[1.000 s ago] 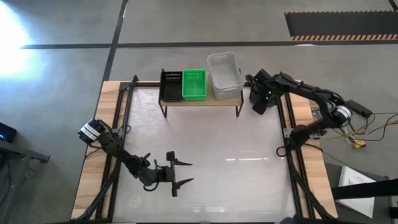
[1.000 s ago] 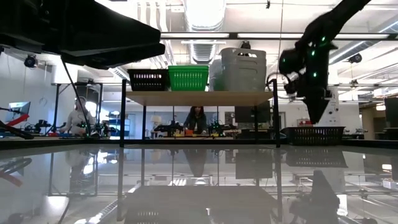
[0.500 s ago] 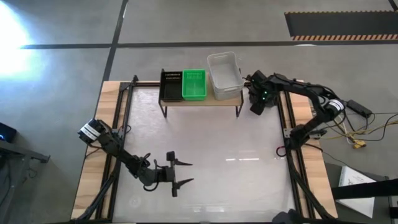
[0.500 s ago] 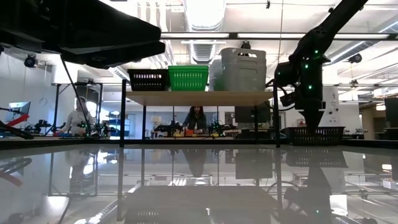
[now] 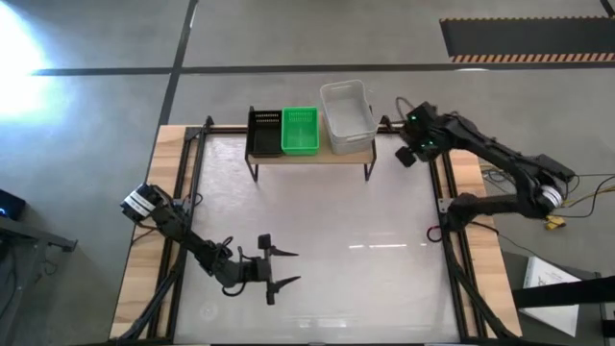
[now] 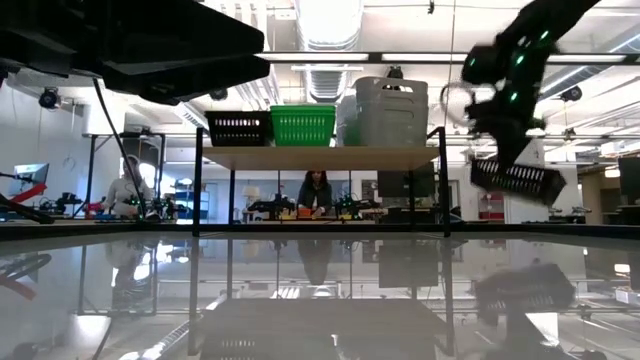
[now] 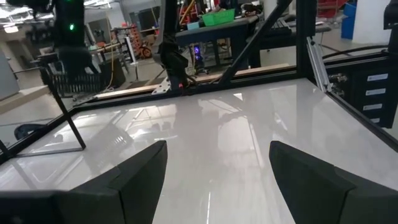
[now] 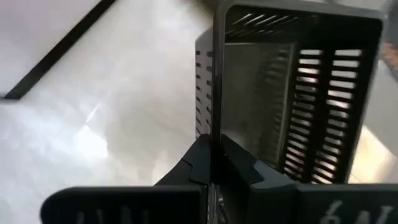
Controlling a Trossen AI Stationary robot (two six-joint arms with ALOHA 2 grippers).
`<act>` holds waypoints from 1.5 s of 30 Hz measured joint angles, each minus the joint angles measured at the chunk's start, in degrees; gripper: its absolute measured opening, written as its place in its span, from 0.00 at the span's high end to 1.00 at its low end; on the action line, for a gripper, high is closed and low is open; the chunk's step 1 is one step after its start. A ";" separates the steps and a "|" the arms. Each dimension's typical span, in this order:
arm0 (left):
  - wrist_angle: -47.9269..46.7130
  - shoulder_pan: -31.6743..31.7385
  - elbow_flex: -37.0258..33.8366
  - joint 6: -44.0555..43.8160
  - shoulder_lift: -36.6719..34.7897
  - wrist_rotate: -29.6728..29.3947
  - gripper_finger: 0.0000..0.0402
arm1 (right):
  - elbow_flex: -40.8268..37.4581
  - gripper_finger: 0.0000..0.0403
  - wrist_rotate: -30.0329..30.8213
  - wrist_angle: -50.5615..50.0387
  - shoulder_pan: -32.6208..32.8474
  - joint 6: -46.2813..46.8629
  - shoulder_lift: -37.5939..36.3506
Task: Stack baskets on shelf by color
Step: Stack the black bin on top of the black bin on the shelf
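Low view: right gripper (image 6: 503, 152) clamps black basket (image 6: 518, 180).

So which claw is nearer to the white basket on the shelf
The right. The right claw, shut on a black basket, hangs just past the shelf end beside the white basket. The left claw, open, waits far off, near the table's front.

Black basket (image 8: 292, 106) cut off by the right wrist view's edge; distant people (image 6: 315, 192) too small.
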 joint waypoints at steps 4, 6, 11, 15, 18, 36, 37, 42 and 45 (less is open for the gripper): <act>0.00 0.00 0.52 0.02 -0.02 -0.01 0.33 | 0.02 0.98 3.65 -0.43 3.31 5.08 -8.33; 0.00 0.00 0.89 0.24 -0.02 -0.01 0.33 | 0.10 0.98 4.62 -0.61 6.85 6.62 -12.76; -0.04 0.00 2.41 3.08 -0.02 -0.04 0.33 | 1.47 0.98 8.29 0.24 21.44 10.35 -23.19; -0.02 0.00 3.86 5.80 -0.02 -0.10 0.33 | 3.02 0.98 16.02 4.19 37.73 12.86 -28.03; -0.05 0.00 4.50 6.51 -0.02 -0.15 0.33 | 3.69 0.98 21.44 9.02 51.18 12.17 -29.00; -19.22 -8.24 4.79 3.81 -17.71 -0.25 0.33 | 3.46 0.97 15.27 31.04 87.19 -2.01 14.18; -22.38 -8.90 4.96 2.76 -19.56 -0.23 0.33 | 3.40 0.97 13.90 32.82 86.73 -3.56 17.08; -37.52 -10.24 7.37 -3.16 -25.10 -0.36 0.33 | 7.88 0.97 6.46 40.39 83.59 -15.74 29.34; -43.49 -10.25 8.99 -6.03 -25.69 -0.34 0.33 | 13.29 0.97 5.05 39.55 81.25 -21.38 35.74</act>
